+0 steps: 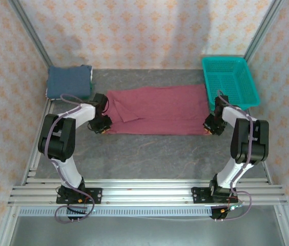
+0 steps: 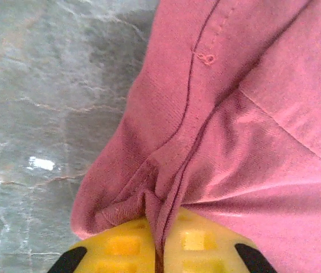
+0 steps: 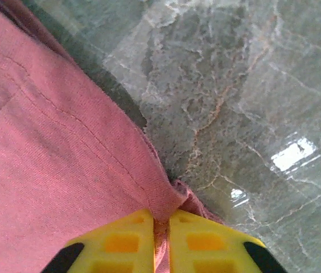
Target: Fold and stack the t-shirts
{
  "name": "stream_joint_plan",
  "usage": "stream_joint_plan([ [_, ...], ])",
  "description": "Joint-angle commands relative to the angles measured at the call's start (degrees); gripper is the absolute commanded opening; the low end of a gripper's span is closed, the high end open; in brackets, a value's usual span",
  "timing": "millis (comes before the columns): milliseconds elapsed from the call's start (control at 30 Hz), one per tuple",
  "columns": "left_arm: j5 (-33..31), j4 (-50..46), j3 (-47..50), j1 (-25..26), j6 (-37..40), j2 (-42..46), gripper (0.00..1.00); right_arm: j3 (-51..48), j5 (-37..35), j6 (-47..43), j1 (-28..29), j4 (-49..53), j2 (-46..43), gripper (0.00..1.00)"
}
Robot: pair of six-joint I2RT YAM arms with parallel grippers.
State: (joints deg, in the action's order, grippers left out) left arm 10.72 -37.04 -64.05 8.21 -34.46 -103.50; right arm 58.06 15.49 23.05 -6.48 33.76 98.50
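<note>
— On the grey table (image 1: 149,148) we see the maroon t-shirt (image 1: 157,110) spread flat between our two arms. Where do our grippers stand?
— Our left gripper (image 2: 159,244) pinches the shirt's bunched near-left corner. Our right gripper (image 3: 160,239) clamps its near-right corner, with cloth between the yellow pads (image 3: 120,244).
— And the dark blue t-shirt (image 1: 70,82)?
— Folded at the far-left corner, well apart from the teal basket (image 1: 230,79) at far right.

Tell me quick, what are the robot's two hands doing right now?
Left gripper: closed, pinching an edge of the maroon shirt.
Right gripper: closed, pinching the same maroon shirt at its other end.
</note>
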Motion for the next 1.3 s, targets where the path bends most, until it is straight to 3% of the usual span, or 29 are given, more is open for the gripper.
stream_joint_plan([
  [0, -9.87, -8.69, 3.33, -0.88, 1.55, 0.22, 0.04, -4.42, -4.75, -0.47, -0.22, 1.85, -1.94, 0.01],
  [233, -11.15, -12.33, 10.96, -0.99, 0.00, 9.15, 0.02, -11.83, -5.34, 0.22, -0.20, 8.42, -12.57, 0.00],
  [433, -9.71, -13.41, 18.56, -0.59, -2.88, 14.69, 0.07, -20.10, -1.62, 4.40, 0.15, 10.41, -20.93, 0.01],
  [567, -9.35, -15.06, 18.81, 0.65, -5.13, 18.97, 0.29, -18.58, -0.37, 5.42, 0.34, 13.14, -23.13, 0.31],
  [667, -10.58, -20.73, 12.52, 3.07, -7.30, 24.29, 0.53, -14.31, -0.94, 4.30, 0.36, 17.55, -27.83, 0.50],
  [800, -15.73, -27.70, 0.96, 11.06, -11.10, 28.05, 0.71, -8.57, 5.20, 1.61, 1.92, 19.31, -34.71, 0.82],
  [867, -10.55, -25.84, -0.45, 13.31, -13.82, 27.60, 0.72, -6.37, 7.77, 0.02, 3.89, 19.64, -35.31, 0.87],
  [1000, 1.23, -12.16, 7.41, 15.51, -21.24, 26.64, 0.69, -5.68, 8.96, -2.03, 7.84, 18.32, -34.87, 0.90],
  [1100, 3.31, -5.36, 11.80, 15.61, -24.33, 23.24, 0.56, -6.72, 11.62, -1.79, 8.71, 15.96, -35.04, 0.92],
  [1267, 4.58, 4.03, 15.11, 15.51, -28.78, 18.37, 0.48, -6.28, 12.94, -3.35, 10.35, 15.38, -35.37, 0.93],
])
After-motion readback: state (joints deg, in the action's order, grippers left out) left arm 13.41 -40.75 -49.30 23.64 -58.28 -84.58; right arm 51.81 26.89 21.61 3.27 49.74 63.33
